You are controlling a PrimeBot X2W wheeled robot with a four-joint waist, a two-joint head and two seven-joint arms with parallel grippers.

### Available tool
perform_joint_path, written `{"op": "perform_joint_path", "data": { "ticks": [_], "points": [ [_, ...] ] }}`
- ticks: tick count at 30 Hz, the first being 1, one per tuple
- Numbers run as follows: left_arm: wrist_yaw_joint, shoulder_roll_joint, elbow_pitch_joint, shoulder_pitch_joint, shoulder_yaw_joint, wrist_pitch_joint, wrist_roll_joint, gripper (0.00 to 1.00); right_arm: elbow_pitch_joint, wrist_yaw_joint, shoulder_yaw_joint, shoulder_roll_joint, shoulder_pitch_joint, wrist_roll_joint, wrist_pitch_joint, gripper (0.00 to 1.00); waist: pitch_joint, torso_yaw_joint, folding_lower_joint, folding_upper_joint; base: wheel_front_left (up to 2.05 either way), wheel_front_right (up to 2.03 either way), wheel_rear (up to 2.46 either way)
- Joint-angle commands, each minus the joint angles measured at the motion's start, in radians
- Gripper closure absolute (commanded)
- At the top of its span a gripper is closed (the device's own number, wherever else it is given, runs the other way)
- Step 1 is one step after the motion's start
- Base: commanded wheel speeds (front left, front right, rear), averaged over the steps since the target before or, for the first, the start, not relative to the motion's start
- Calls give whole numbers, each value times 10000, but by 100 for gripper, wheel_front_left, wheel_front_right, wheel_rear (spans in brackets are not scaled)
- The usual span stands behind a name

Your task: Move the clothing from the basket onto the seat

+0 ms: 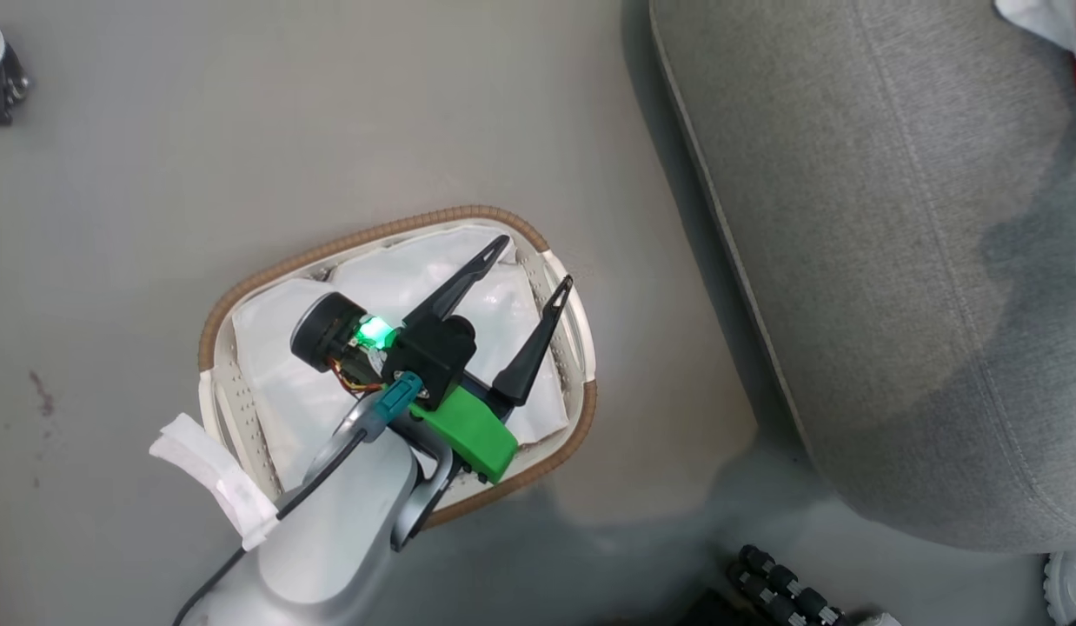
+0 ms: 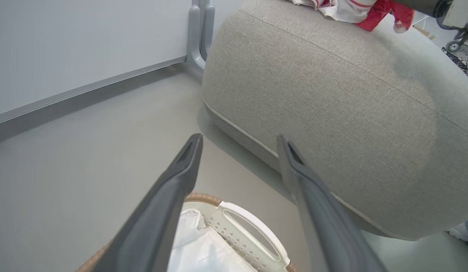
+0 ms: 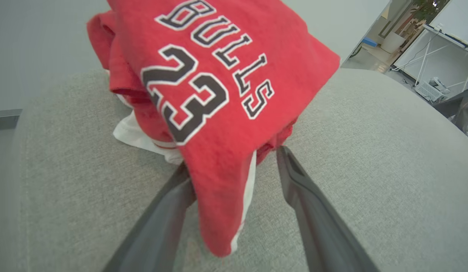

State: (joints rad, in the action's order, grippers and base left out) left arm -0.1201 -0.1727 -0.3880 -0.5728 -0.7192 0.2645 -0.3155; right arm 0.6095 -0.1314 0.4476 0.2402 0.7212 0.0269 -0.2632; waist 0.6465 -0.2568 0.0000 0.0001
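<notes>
Both stand wide: left gripper (image 1: pixel 534 259) above the basket (image 1: pixel 399 228), right gripper (image 3: pixel 234 158) at the seat (image 3: pixel 370 151), one tip hidden under red clothing (image 3: pixel 219 75).

The basket (image 1: pixel 390 228) has a rough brown woven rim and smooth white perforated plastic walls. Inside it lies a crinkled, faintly glossy white liner (image 1: pixel 373 278). Beside the basket, the seat (image 1: pixel 894 261) is matt grey coarse-woven cloth with stitched seams. The clothing (image 3: pixel 226 75) is soft, matt red cloth with printed lettering. The floor (image 1: pixel 242 130) under the basket is smooth and matt.
</notes>
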Motion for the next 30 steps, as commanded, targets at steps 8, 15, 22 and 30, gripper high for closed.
{"op": "perform_joint_path", "data": {
  "ticks": [8,15,22,30],
  "points": [
    [-72,407,52,581,297,-4,-304,0,-819,14,14,-410,-1742,-11,-22,0,-1469,202,0,-1,0,0,0],
    [-104,753,28,1187,972,-4,-562,0,-1362,14,-158,-316,-2282,238,-22,0,-2574,661,0,-1,0,0,0],
    [-31,1072,93,1973,2136,-4,-628,0,-1468,14,-666,-201,-2116,420,-22,0,-3766,1443,0,-1,0,0,0],
    [242,1146,247,2878,4003,-5,-379,0,-1143,14,-1609,-714,-1907,65,-22,0,-4737,2298,0,-1,0,0,0]
  ]
}}
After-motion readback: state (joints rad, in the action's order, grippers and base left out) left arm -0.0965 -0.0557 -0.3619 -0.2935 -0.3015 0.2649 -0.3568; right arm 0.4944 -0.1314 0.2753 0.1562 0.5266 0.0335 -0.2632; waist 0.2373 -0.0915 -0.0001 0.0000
